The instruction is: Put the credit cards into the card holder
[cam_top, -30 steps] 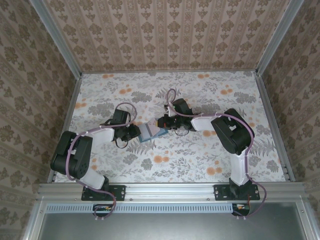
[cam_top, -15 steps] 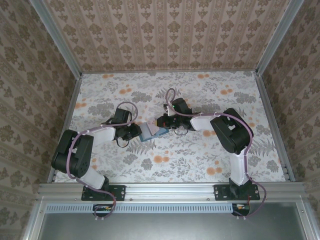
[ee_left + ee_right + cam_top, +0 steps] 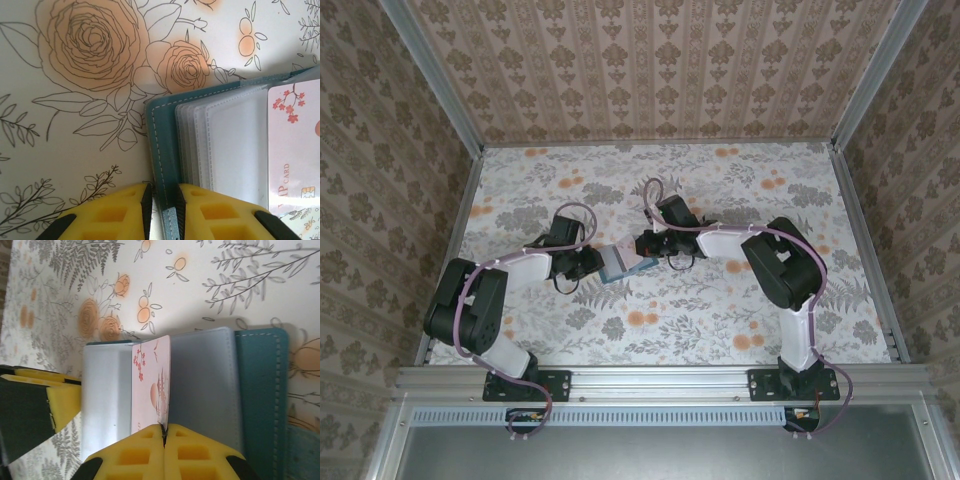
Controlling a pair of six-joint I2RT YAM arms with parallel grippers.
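Observation:
The teal card holder (image 3: 618,263) lies open on the floral table between both arms. My left gripper (image 3: 162,194) is part open around the edge of the holder's teal cover (image 3: 159,135), beside its clear sleeves (image 3: 227,135). My right gripper (image 3: 164,429) is shut on a pale credit card (image 3: 150,382) printed with red blossoms. That card stands on edge over the open sleeves (image 3: 205,385), left of the holder's other teal panel (image 3: 262,390). The same credit card (image 3: 295,150) shows at the right of the left wrist view. Whether its far edge sits inside a sleeve I cannot tell.
The floral tabletop (image 3: 720,310) stretches around the holder, bounded by patterned walls and a metal rail (image 3: 660,380) at the near edge. The left gripper's yellow finger (image 3: 62,395) sits close to the holder's left side in the right wrist view.
The right gripper has edged slightly left with the card. The left gripper stays part open at the cover and has barely moved.

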